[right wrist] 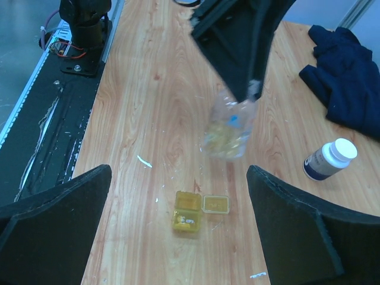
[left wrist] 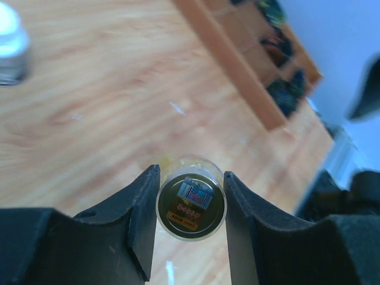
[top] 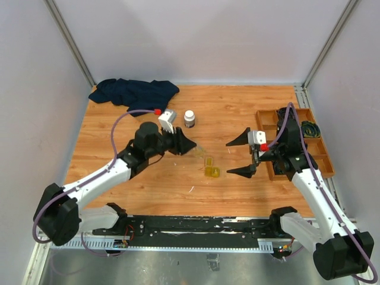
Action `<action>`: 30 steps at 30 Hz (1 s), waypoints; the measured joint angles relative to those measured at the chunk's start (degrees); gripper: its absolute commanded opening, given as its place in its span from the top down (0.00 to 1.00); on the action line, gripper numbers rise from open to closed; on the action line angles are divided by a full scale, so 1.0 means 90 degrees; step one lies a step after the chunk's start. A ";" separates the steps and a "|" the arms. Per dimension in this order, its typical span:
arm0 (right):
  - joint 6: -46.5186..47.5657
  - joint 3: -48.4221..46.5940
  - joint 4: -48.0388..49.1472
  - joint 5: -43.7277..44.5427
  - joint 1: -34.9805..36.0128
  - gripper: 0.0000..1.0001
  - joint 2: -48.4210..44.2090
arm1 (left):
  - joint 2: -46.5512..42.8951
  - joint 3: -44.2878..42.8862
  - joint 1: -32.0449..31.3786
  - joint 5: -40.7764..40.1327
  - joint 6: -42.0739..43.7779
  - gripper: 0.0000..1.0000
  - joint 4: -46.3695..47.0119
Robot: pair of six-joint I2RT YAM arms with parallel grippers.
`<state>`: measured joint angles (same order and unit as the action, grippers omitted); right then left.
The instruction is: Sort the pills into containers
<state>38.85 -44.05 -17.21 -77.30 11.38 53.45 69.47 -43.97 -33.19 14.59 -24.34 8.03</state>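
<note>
My left gripper [left wrist: 191, 173] is shut on a small clear amber-tinted vial [left wrist: 191, 205], gripped across its round body, with its labelled end facing the wrist camera. In the right wrist view the vial [right wrist: 228, 127] hangs tilted above the table with yellowish pills inside. The flat yellow case [right wrist: 189, 212] lies open on the table with a few pills [right wrist: 190, 222] in its lower half; a small yellow lid [right wrist: 216, 203] lies beside it. The case [top: 211, 168] sits between the two arms. My right gripper [right wrist: 178, 172] is open wide above the case, holding nothing.
A white-capped bottle [top: 189, 118] stands behind the left gripper. A dark blue cloth [top: 136, 92] lies at the back left. The brown wooden compartment tray [top: 297, 139] sits at the right edge beside the right arm. Small white flecks dot the tabletop.
</note>
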 measured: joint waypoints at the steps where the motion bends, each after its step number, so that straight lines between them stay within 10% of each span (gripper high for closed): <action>1: 0.0027 0.0000 0.0002 -0.0019 0.0007 0.01 -0.0022 | -0.0182 0.0253 -0.0262 0.0078 -0.0129 1.00 0.0274; 13: -0.0653 0.0061 0.0692 0.0097 0.0406 0.01 -0.0117 | -0.0760 0.1423 -0.2460 -0.1695 -0.1649 1.00 0.2518; 30: -0.2171 0.0787 0.2688 0.1440 0.1333 0.15 0.0148 | -0.0282 0.1387 -0.3174 -0.3281 -0.2662 1.00 0.3334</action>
<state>19.31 -36.97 6.98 -64.34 23.38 54.78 66.94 -31.48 -61.76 -14.94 -48.29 38.04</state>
